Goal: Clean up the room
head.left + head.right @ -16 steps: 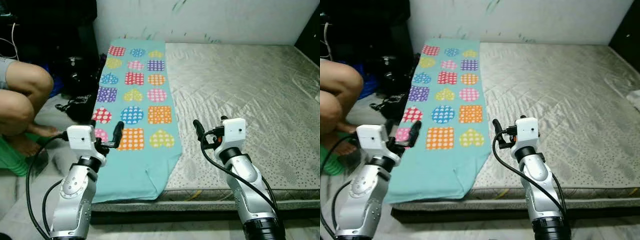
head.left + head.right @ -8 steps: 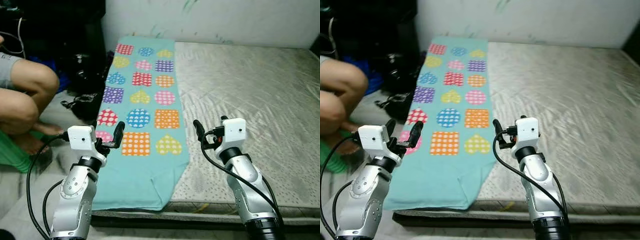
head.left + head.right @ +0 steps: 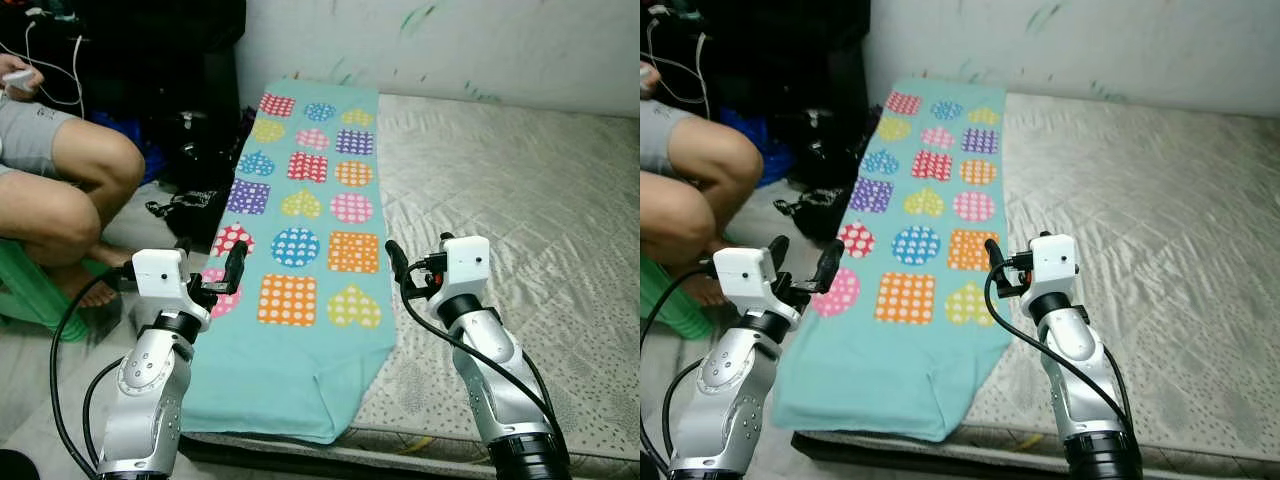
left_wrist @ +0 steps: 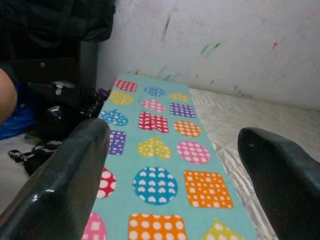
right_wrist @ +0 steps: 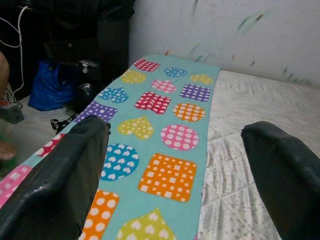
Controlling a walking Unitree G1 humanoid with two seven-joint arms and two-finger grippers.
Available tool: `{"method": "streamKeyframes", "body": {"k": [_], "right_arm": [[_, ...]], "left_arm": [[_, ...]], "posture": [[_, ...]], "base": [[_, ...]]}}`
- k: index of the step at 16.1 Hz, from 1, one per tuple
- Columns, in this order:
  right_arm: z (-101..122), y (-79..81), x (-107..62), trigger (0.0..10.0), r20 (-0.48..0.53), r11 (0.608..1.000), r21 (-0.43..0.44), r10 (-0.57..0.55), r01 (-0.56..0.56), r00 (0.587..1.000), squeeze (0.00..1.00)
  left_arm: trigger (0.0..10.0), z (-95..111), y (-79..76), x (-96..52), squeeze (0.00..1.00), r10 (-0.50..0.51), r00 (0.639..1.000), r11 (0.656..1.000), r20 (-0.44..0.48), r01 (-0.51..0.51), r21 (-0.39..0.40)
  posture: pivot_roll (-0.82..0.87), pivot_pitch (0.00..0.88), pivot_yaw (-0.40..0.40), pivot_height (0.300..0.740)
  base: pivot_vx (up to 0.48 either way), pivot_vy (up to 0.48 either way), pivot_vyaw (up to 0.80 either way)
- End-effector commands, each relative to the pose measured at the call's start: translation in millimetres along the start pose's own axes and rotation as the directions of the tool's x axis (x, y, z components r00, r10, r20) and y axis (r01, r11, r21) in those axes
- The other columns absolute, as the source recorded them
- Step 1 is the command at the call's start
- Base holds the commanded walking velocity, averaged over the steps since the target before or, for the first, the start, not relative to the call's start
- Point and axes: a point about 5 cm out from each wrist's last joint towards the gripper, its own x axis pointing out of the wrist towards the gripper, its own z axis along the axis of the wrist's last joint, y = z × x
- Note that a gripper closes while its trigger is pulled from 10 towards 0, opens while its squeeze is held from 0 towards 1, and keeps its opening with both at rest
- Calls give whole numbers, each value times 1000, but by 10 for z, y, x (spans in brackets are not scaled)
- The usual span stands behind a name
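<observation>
With the cloth (image 3: 305, 250) lying flat along the left side of the mattress (image 3: 520, 220), its near end draped over the edge, the left pincer (image 3: 212, 279) and right pincer (image 3: 398, 268) both hover spread wide and empty, the left above that end and the right just to the right of it, seemingly lined up to grasp it.

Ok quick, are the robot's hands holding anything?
Left gripper: open, holding nothing.
Right gripper: open, holding nothing.
</observation>
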Motion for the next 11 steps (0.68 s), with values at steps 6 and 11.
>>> {"method": "streamKeyframes", "body": {"k": [6,11], "right_arm": [[34,-264,61,10000,1,996,-44,-74,74,997,0],[21,-336,75,10000,-3,994,-60,-91,91,996,0]], "left_arm": [[10000,-25,20,13,0,21,1000,1000,-14,-21,4],[10000,-34,37,17,0,31,999,1000,-21,-31,0]], "posture": [[-50,89,-15,740],[-50,89,-15,740]], "base": [[226,0,0],[0,0,-104]]}}
